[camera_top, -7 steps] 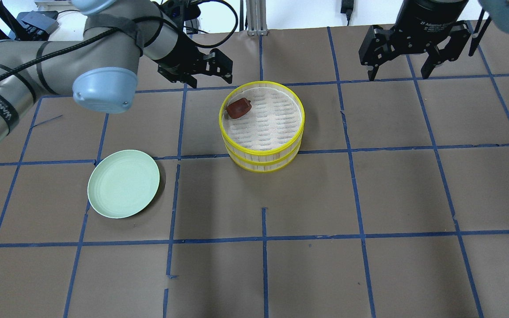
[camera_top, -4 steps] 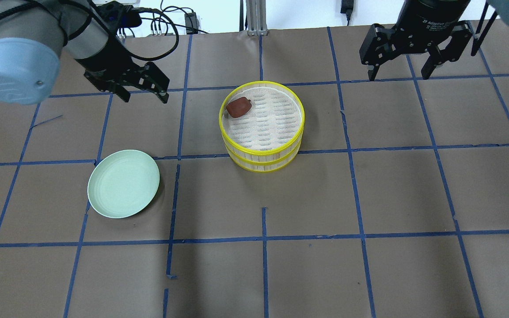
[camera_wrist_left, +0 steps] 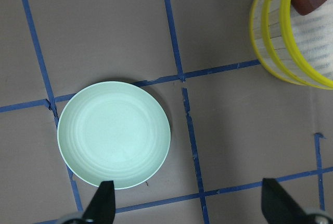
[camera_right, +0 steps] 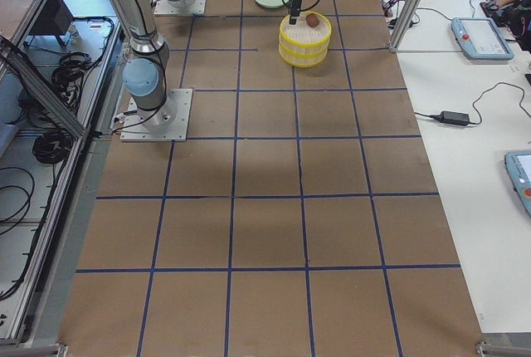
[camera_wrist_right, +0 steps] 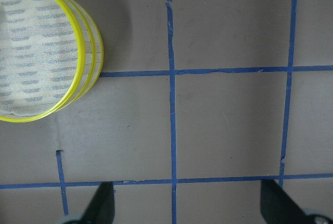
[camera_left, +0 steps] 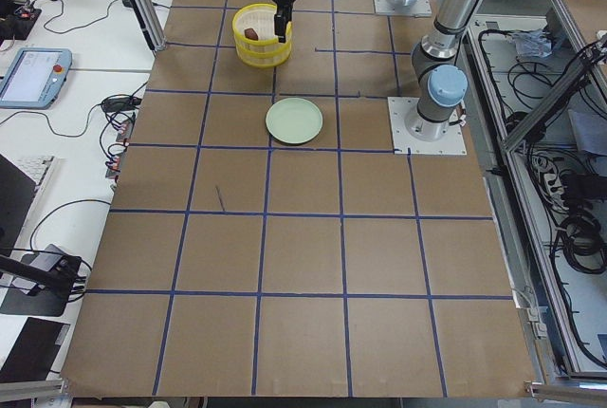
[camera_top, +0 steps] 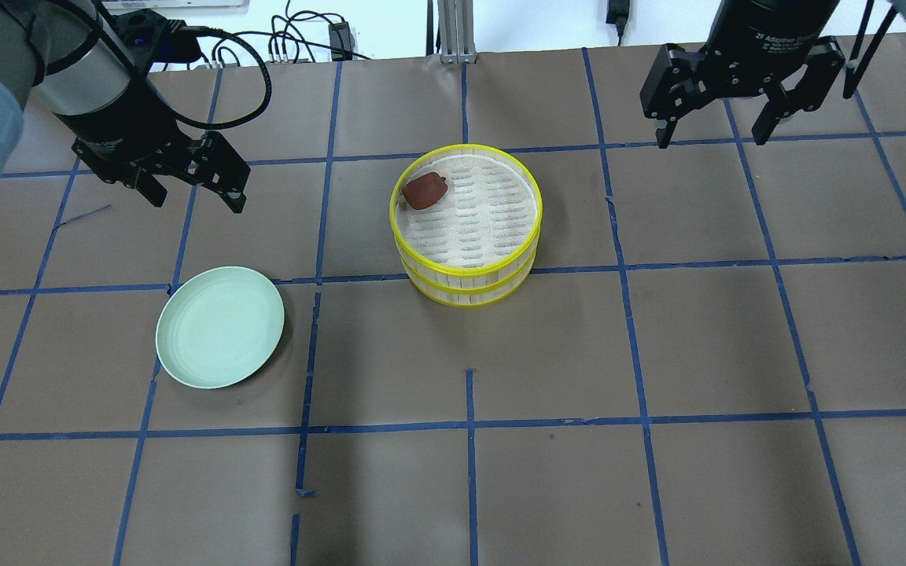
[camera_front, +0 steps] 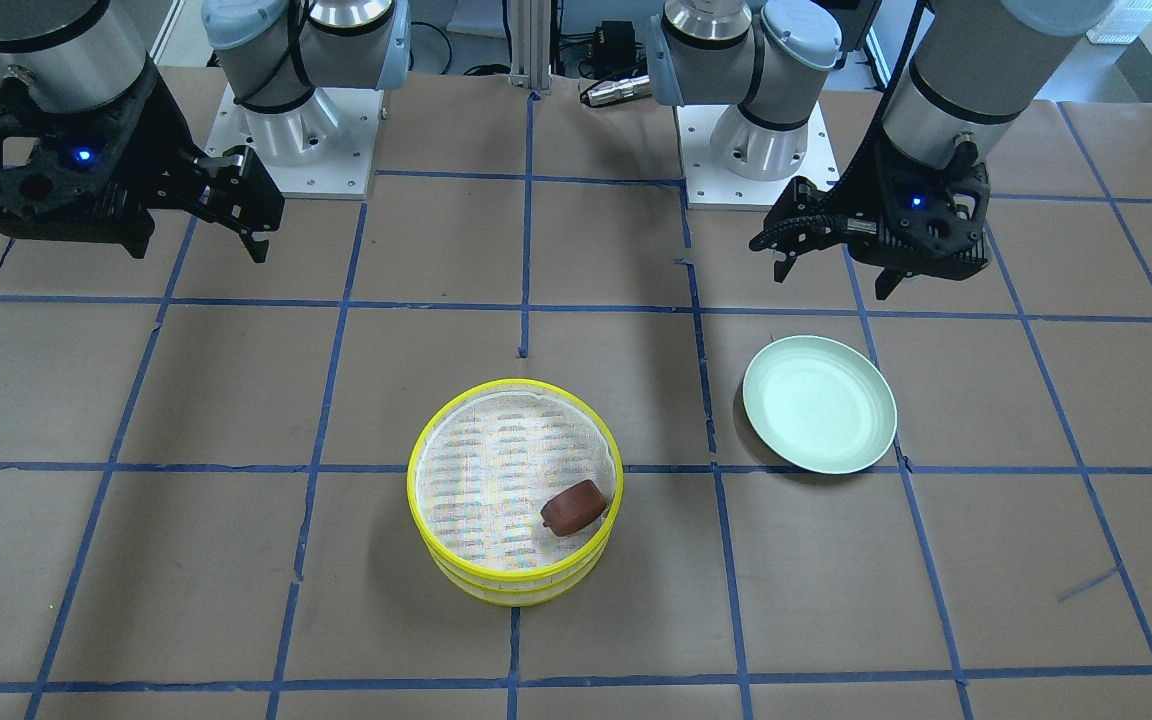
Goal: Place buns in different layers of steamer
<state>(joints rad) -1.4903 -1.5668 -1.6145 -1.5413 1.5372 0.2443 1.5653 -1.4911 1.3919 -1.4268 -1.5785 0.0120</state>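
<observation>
A bench (camera_top: 657, 472) papered in brown and gridded with blue tape fills the robot cell, with cables and consoles along its edges. At its middle stands a round, yellow-rimmed bamboo steamer (camera_top: 469, 287), its two layers stacked one on the other. A single reddish-brown bun (camera_top: 425, 191) lies in the top layer, close against the rim on the side away from the robot and toward its left arm. What the lower layer holds cannot be told, since the upper one covers it.

A pale green round plate (camera_top: 219, 327) sits bare, well apart from the steamer on the robot's left. No other bun shows anywhere on the bench.

The left gripper (camera_top: 200, 203) hangs above the bench beyond the plate, jaws spread wide and holding nothing. The right gripper (camera_top: 711, 140) hovers off to the steamer's far right, jaws equally wide and empty.

With the plate empty, one bun placed on top and both arms clear, the job looks finished or close to it, provided a bun already rests in the hidden layer beneath.
</observation>
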